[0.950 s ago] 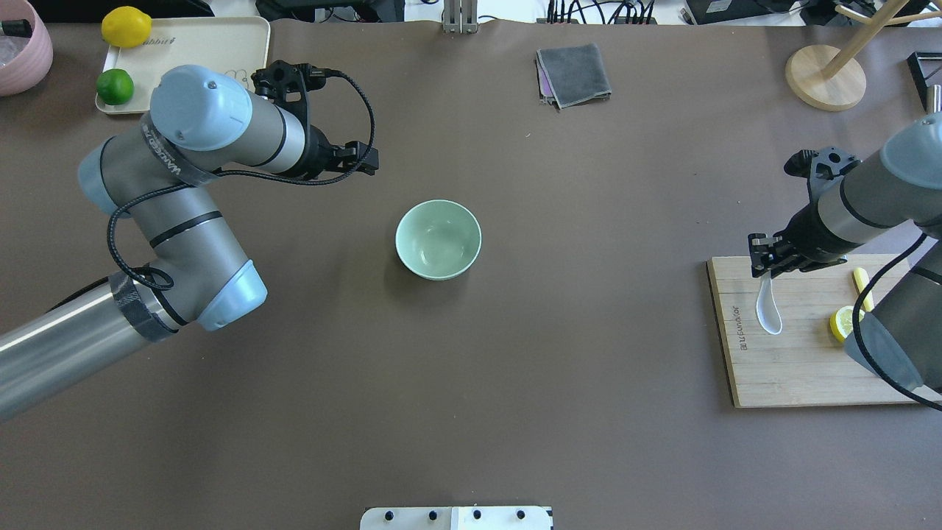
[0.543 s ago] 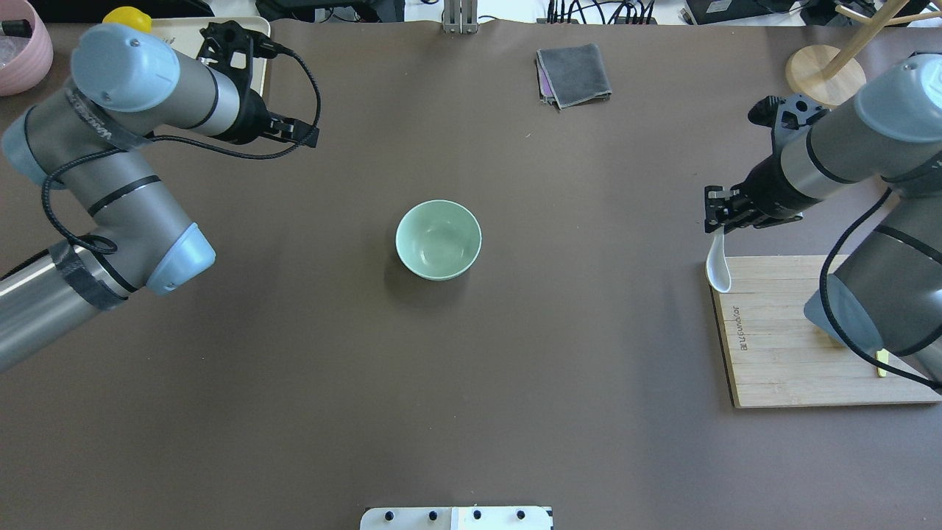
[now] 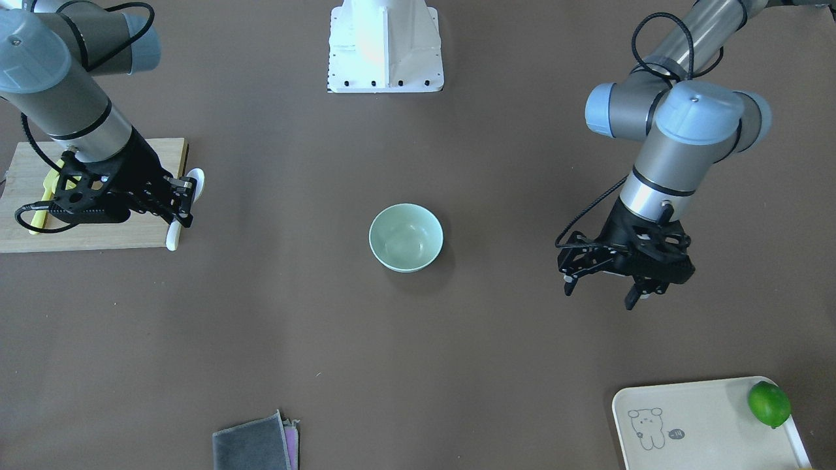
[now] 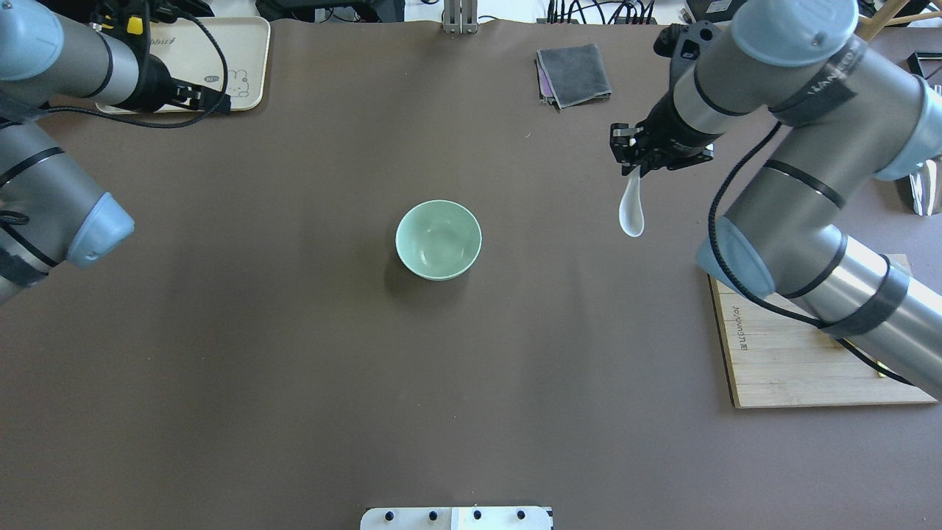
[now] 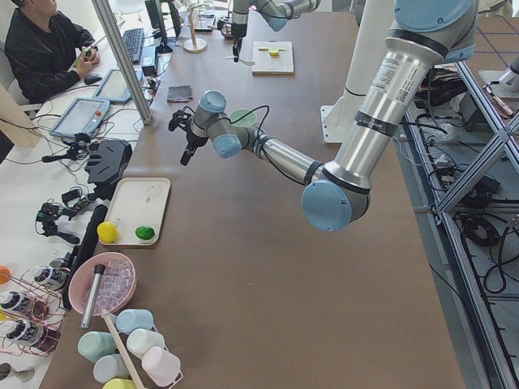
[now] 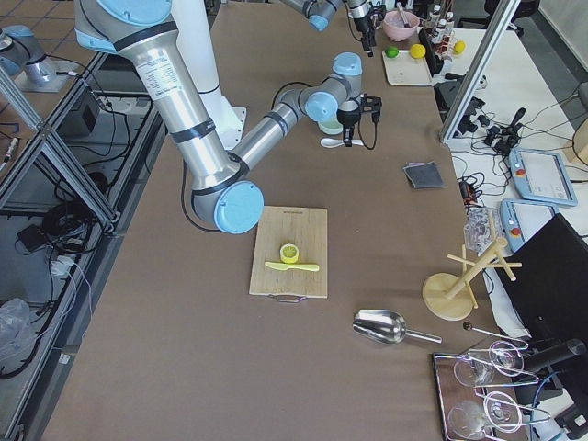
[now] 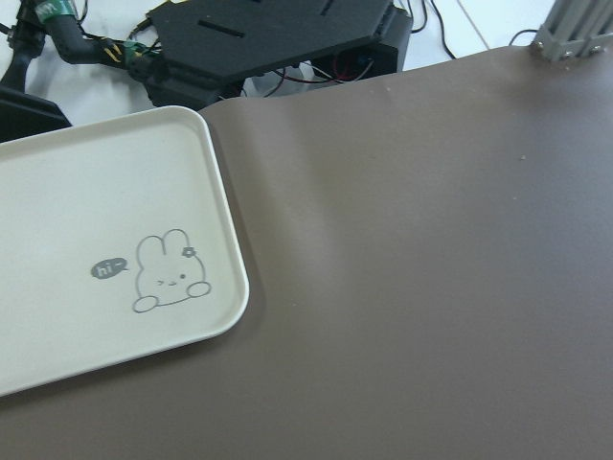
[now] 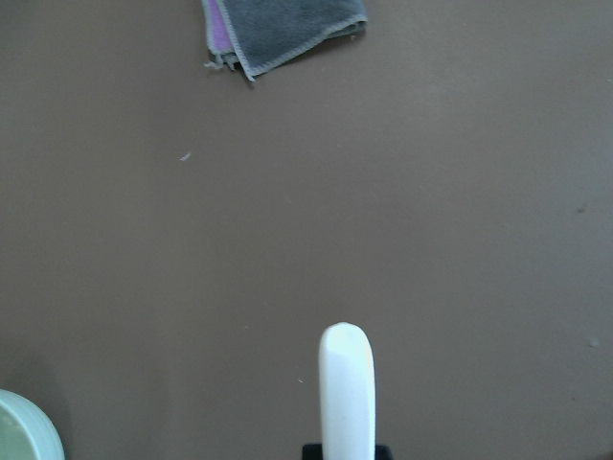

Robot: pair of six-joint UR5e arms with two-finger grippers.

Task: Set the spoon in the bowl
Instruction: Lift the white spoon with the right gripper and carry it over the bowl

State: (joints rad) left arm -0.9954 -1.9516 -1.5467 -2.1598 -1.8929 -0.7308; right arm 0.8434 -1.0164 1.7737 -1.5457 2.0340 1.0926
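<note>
The pale mint-green bowl stands upright in the middle of the table and also shows in the front-facing view. My right gripper is shut on the handle of the white spoon, which is held about level above the table, well to the right of the bowl. In the right wrist view the spoon points forward and the bowl's rim is at the bottom left corner. My left gripper is open and empty at the far left, beside the cream tray.
A folded grey cloth lies at the back, behind the right gripper. A wooden cutting board lies at the right, under the right arm, with a yellow knife and a lemon slice. A lime sits on the tray.
My right gripper has lifted the spoon off the cutting board and carried it left and back, toward the bowl. My left arm has drawn back to the far left by the tray.
</note>
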